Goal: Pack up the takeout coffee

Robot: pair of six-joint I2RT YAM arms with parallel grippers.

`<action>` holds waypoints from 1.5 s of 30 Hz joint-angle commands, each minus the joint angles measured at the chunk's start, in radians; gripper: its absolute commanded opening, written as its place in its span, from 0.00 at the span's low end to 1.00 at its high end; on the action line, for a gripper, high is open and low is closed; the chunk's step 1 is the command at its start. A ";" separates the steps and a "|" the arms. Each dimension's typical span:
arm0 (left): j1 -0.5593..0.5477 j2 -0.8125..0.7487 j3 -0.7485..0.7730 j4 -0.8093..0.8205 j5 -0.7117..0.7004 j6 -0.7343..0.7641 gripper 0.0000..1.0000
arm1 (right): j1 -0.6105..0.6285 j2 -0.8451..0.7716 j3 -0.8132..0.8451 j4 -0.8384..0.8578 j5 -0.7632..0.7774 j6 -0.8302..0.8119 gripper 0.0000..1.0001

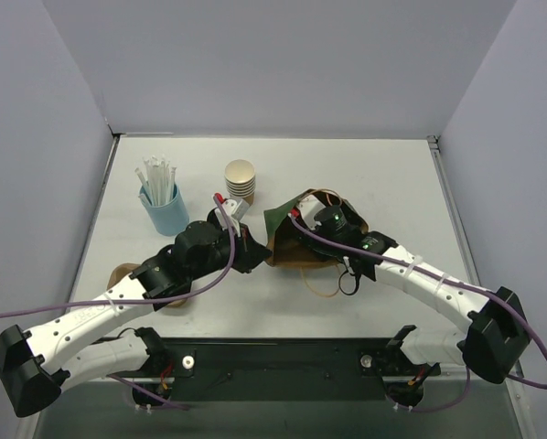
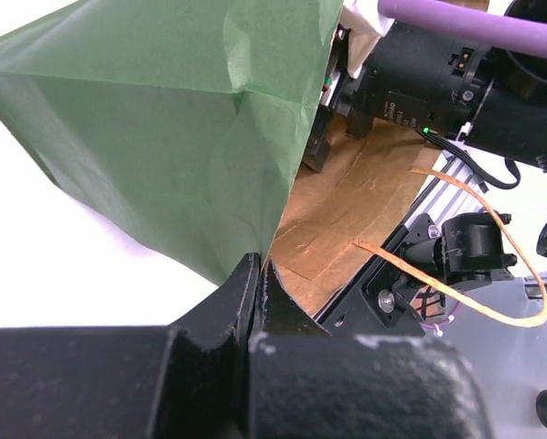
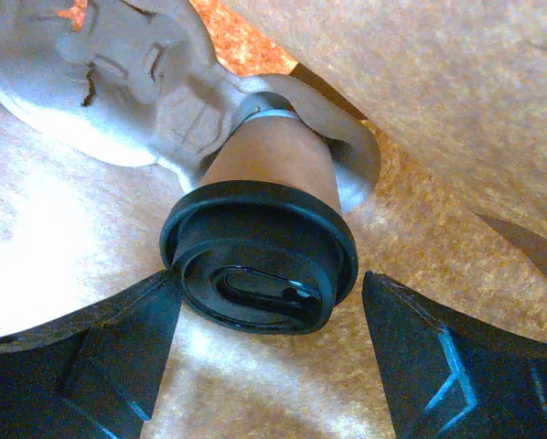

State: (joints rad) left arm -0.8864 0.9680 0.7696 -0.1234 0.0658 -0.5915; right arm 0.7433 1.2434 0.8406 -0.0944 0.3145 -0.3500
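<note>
The takeout coffee (image 3: pixel 260 261), a brown paper cup with a black lid, lies inside the paper bag (image 1: pixel 283 219) with its base in a ring of a grey pulp cup carrier (image 3: pixel 118 73). My right gripper (image 3: pixel 269 302) is inside the bag, open around the lid. Its left fingertip touches the lid's rim and the right one stands apart. My left gripper (image 2: pixel 255 270) is shut on the edge of the bag (image 2: pixel 164 119), green outside and brown inside, at its mouth. In the top view the coffee is hidden by the bag and the right arm.
A blue cup of wrapped straws (image 1: pixel 164 206) and a stack of lidless tan cups (image 1: pixel 241 178) stand behind the left arm. A brown object (image 1: pixel 123 273) shows partly under that arm. The bag's paper handle (image 1: pixel 324 291) loops toward the near edge.
</note>
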 commanded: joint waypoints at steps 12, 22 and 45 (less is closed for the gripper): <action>0.009 0.001 0.224 -0.334 0.066 0.024 0.00 | 0.155 -0.084 0.213 -0.422 0.020 0.330 0.75; 0.015 0.107 0.416 -0.493 0.089 0.047 0.02 | 0.229 -0.091 0.225 -0.464 -0.012 0.491 0.72; 0.066 0.176 0.488 -0.502 0.032 0.048 0.34 | 0.217 -0.007 0.405 -0.485 0.055 0.419 0.61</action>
State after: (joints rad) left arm -0.8406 1.1339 1.1912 -0.6373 0.1249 -0.5621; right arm 0.9634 1.2240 1.1778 -0.5545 0.3157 0.0963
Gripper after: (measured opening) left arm 0.304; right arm 0.608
